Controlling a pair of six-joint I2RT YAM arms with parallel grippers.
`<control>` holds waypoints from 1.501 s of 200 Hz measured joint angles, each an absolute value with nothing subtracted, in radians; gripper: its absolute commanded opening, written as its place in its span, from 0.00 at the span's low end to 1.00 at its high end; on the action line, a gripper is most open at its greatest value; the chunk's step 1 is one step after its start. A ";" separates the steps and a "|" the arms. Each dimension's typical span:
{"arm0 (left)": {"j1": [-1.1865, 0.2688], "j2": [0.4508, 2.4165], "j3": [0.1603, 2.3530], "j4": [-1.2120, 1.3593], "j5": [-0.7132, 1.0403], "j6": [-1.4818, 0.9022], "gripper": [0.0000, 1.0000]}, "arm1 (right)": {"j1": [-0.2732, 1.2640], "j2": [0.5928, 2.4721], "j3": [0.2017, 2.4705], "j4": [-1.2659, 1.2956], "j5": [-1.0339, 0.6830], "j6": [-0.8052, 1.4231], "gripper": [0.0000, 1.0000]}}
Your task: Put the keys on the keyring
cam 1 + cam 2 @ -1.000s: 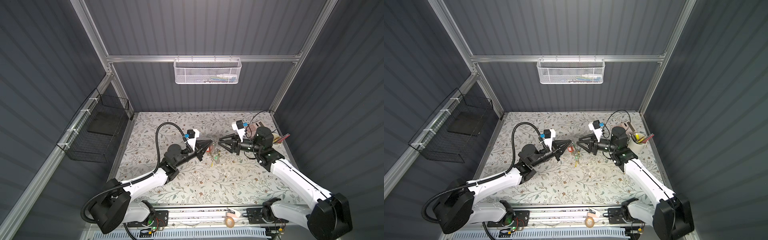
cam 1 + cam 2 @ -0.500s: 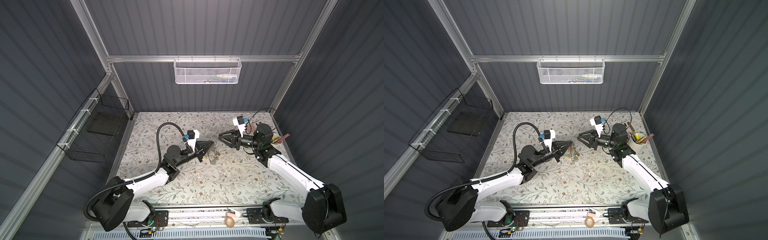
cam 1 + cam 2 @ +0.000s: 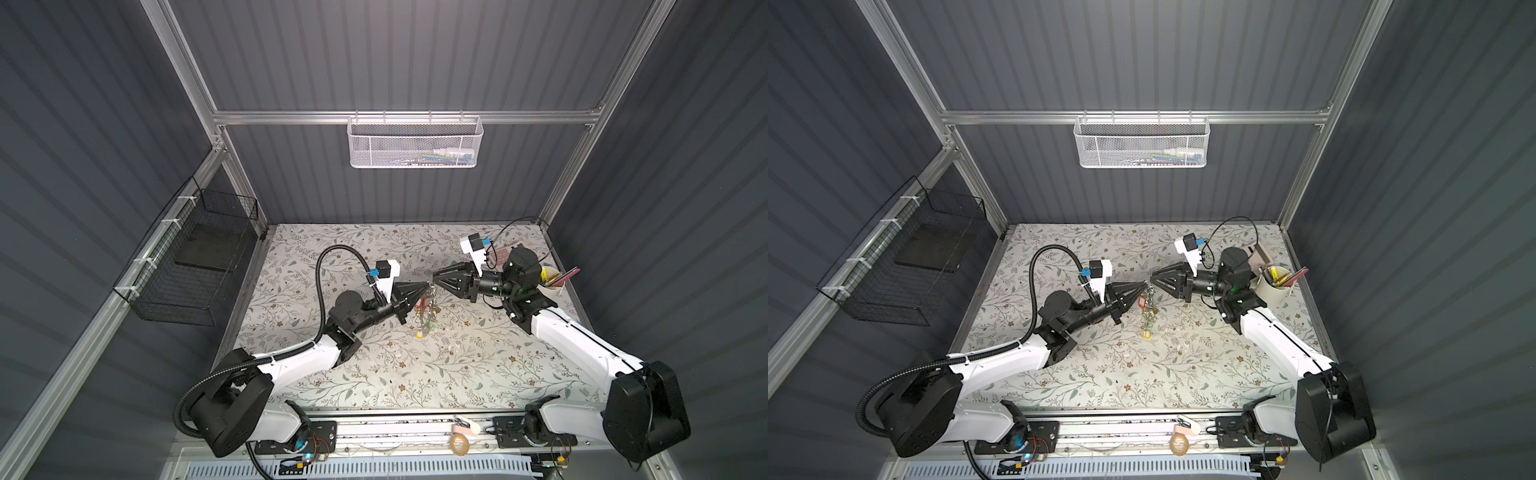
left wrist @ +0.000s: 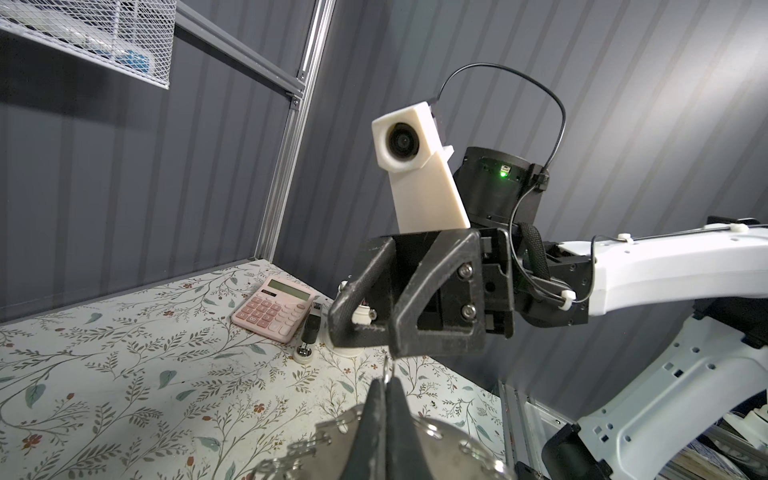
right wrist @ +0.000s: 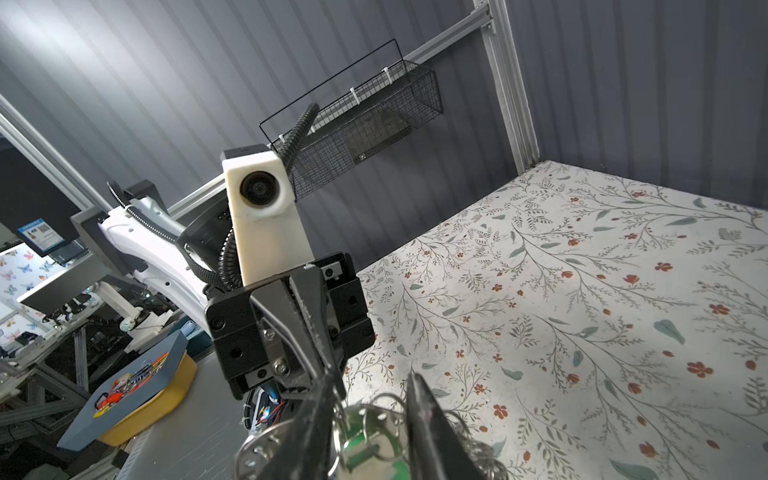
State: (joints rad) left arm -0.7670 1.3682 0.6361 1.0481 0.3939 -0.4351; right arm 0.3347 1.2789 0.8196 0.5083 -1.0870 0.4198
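The keyring [image 3: 428, 309] [image 3: 1147, 311], a bunch of silver rings, keys and coloured tags, hangs above the mat in both top views. My left gripper [image 3: 428, 284] [image 3: 1145, 285] [image 4: 386, 384] is shut on a thin wire ring at the bunch's top; the keyring's shiny perforated band [image 4: 440, 440] curves beneath its fingers. My right gripper [image 3: 434, 277] [image 3: 1152, 276] [image 5: 374, 401] faces it tip to tip, open. The keys' green tag [image 5: 365, 451] and small rings hang below the right jaws. Whether either jaw touches them is unclear.
A pink calculator [image 4: 272, 309] and a small black stick [image 4: 309, 328] lie at the back right. A cup of pens [image 3: 550, 282] stands behind my right arm. A white mesh basket [image 3: 415, 143] hangs on the back wall and a black wire basket [image 3: 195, 257] on the left wall.
The right gripper has moved slightly closer to the left gripper's tip, and its jaws have narrowed. The left gripper stays shut and has shifted slightly right with the keyring.
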 measured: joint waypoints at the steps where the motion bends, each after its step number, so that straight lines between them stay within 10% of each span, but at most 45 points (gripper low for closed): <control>1: -0.767 1.368 0.636 1.048 0.394 -0.435 0.00 | 0.335 1.279 0.820 0.508 -1.087 0.420 0.30; 173: -0.766 1.371 0.635 1.047 0.367 -0.443 0.00 | 0.357 1.312 0.819 0.505 -1.121 0.400 0.00; 300: -0.756 1.349 0.626 0.966 0.360 -0.427 0.00 | 0.376 1.310 0.857 0.338 -1.073 0.290 0.00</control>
State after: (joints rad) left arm -0.7555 1.3491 0.6258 0.9661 0.3603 -0.4267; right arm 0.3763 1.3098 0.8566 0.3378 -1.0725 0.2905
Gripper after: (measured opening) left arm 0.047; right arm 0.050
